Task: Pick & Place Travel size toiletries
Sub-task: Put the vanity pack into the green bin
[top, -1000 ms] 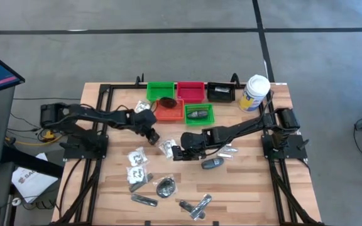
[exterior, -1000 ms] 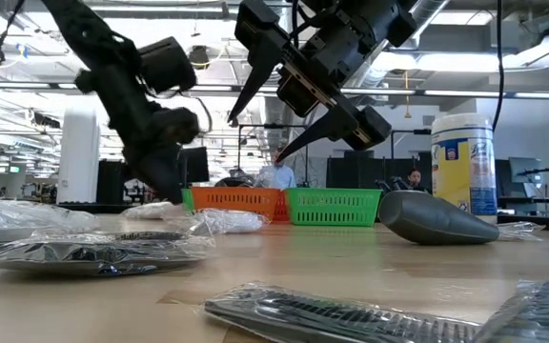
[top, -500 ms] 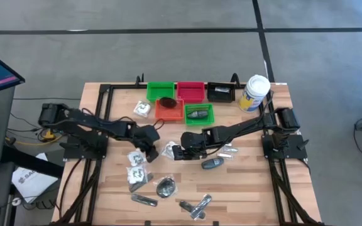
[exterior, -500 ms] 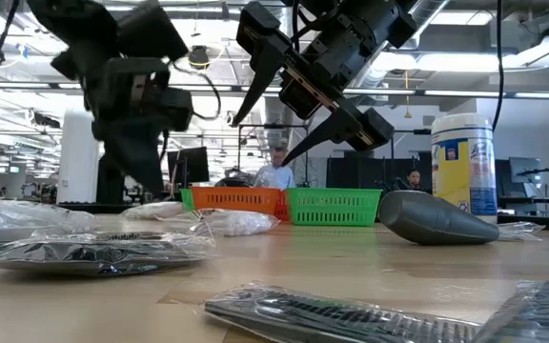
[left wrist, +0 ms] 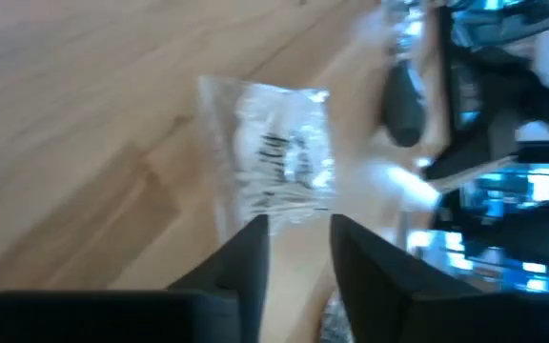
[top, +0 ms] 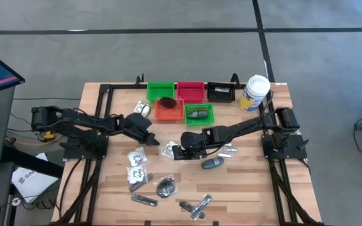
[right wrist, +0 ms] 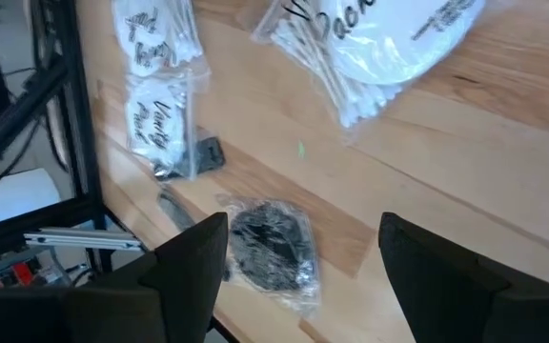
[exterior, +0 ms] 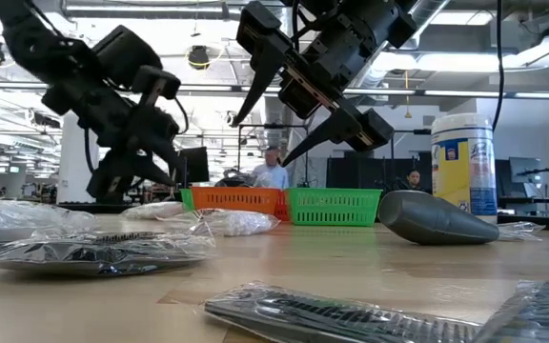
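Left end effector (top: pixel 153 140): above table (top: pixel 256 182), fingers a narrow gap apart, holding nothing, beside clear packet (top: pixel 168 148).
Right end effector (top: pixel 176 152): spread wide, empty, over same packet.
Toiletries (top: pixel 137 164): scattered across table front.

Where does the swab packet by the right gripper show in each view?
High view: swab packet at table centre.
Low view: left of centre, before the orange tray.
Left wrist view: centre.
Right wrist view: top edge, cut off.
Shared landmark: right gripper, just beside it.
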